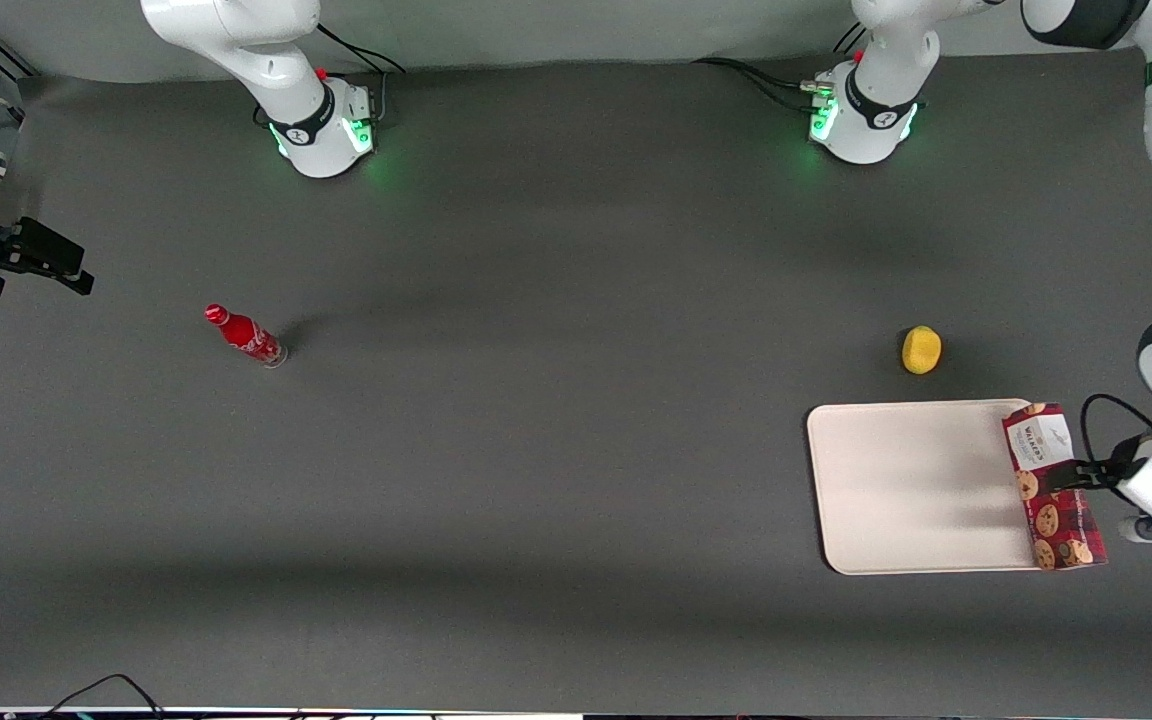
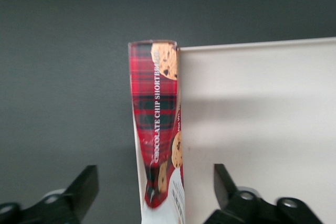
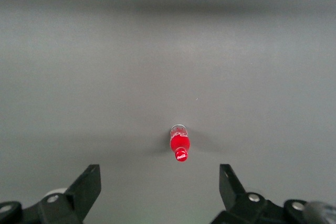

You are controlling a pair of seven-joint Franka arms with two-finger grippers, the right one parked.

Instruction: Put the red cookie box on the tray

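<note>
Red cookie box [image 1: 1053, 487] stands on its long narrow side along the tray's [image 1: 911, 490] short edge at the working arm's end of the table, running the length of that edge with its white-labelled end farther from the front camera. Whether it rests on the rim or just off it on the table, I cannot tell; the wrist view shows its tartan spine [image 2: 156, 129] lined up with the tray's edge [image 2: 252, 129], dark table on one side and cream surface on the other. The left arm's gripper [image 1: 1071, 474] reaches in at the box's middle, and its fingers [image 2: 84, 187] stand wide apart on either side of the box, not touching it. The step in hand looks like either a grasp about to close or a release just made. If placement is unfinished, the next move calls for closing across the narrow spine, lifting clear of the rim, and setting the box inward on the tray's open surface.
</note>
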